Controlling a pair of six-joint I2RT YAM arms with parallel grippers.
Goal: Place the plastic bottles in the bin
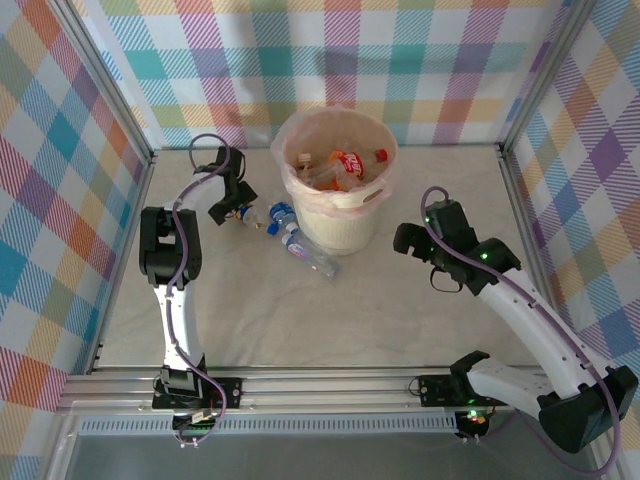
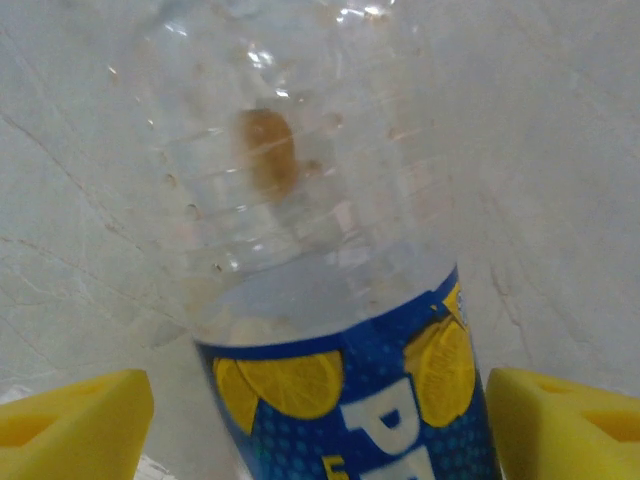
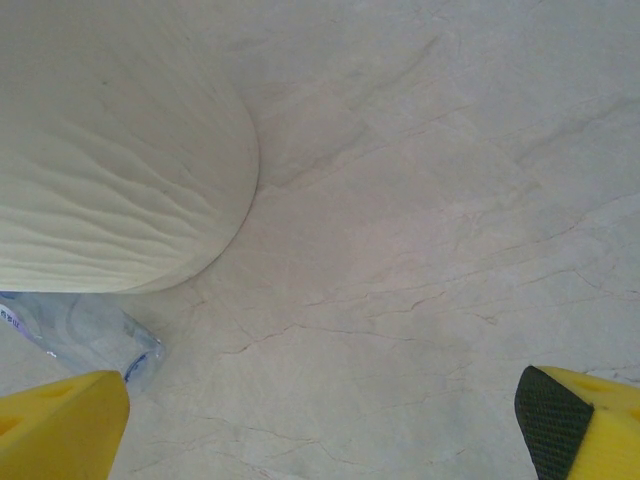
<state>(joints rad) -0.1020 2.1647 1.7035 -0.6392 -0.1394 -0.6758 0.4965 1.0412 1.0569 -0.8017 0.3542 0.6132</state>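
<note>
The left end effector [image 1: 236,210] straddles a blue-labelled plastic bottle [image 2: 330,300] on the surface [image 1: 350,310], jaws apart, not yet gripping; the right end effector [image 3: 322,400] hangs wide, empty, beside the bin [image 1: 340,225]; several bottles [image 1: 345,165] lie inside it; two more [image 1: 300,245] lie just beside its left base.

You see bright, even light and faint shadows; the close bottle [image 2: 300,200] is blurred, with small glare spots.
</note>
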